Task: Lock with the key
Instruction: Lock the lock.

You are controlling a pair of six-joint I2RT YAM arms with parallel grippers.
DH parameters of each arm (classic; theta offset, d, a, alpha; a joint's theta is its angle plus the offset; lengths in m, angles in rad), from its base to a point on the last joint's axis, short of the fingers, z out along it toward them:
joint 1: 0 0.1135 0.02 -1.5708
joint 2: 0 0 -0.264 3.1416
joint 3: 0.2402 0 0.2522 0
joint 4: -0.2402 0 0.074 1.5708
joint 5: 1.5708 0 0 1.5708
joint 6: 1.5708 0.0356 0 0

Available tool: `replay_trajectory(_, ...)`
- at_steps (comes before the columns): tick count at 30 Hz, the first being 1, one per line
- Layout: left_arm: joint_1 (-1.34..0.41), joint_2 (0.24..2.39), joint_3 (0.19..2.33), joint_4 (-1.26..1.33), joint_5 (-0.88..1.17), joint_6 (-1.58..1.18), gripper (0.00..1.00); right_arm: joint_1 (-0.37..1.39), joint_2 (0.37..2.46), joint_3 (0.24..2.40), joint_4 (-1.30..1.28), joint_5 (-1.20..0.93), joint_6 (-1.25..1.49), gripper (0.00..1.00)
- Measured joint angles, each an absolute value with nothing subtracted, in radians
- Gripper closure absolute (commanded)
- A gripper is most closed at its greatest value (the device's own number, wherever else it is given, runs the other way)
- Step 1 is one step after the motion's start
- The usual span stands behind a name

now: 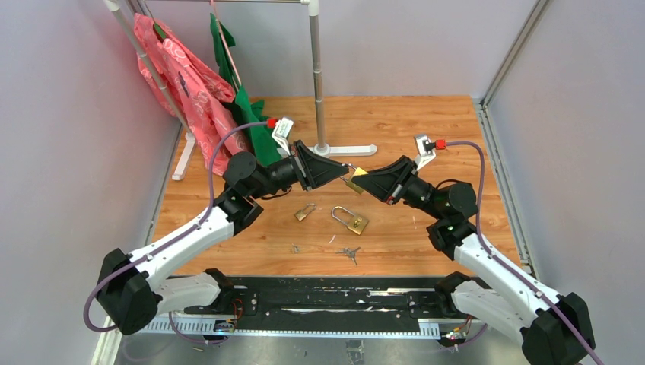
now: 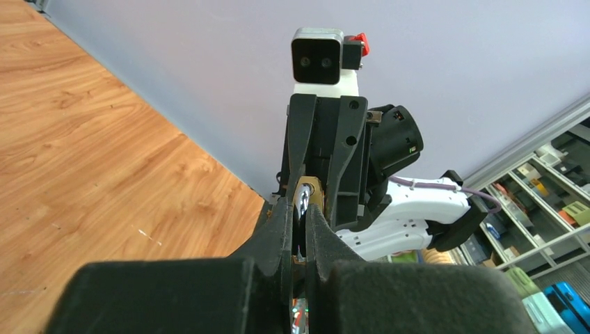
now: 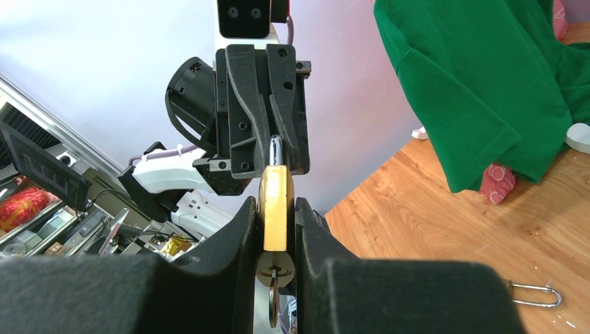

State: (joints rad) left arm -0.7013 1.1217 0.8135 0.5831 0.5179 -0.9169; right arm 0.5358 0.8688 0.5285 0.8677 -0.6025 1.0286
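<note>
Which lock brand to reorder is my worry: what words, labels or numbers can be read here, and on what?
No text is legible anywhere.
brass padlock, held aloft: only its edge shows, no marking.
loose padlock: too small to read.
shelf boxes: blurred.

Left gripper (image 1: 341, 169) points toward three o'clock, right gripper (image 1: 365, 182) toward nine, tips nearly meeting, both clamped tight.

From the left wrist the padlock (image 2: 308, 192) is only a brass sliver behind the left gripper (image 2: 299, 209), from the right wrist its key (image 3: 272, 303) is a blurred strip, and the small metal bits (image 1: 350, 252) on the table are too tiny to identify from above.
</note>
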Motion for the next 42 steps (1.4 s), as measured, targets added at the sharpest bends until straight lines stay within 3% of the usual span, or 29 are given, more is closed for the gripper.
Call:
replay_trajectory(3,-0.701,1.125,0.813,0.583,0.518,-0.916,1.0,0.536,0.869,0.53,0.86,-0.603,1.029,0.96)
replay_trajectory(5,-0.699,1.125,0.823,0.559,0.518,-0.903,1.0,0.536,0.869,0.535,0.842,-0.602,1.027,0.79)
replay_trajectory(8,-0.696,1.125,0.873,0.467,0.518,-0.86,1.0,0.536,0.868,0.551,0.81,-0.601,1.018,0.62)
replay_trajectory(14,-0.691,1.117,0.978,0.257,0.514,-0.754,1.0,0.536,0.845,0.557,0.743,-0.601,0.985,0.53)
replay_trajectory(35,-0.619,1.08,0.991,0.19,0.57,-0.786,1.0,0.536,0.766,0.543,0.662,-0.577,0.943,0.62)
replay_trajectory(42,-0.617,1.076,0.987,0.215,0.576,-0.804,1.0,0.536,0.777,0.54,0.667,-0.579,0.945,0.86)
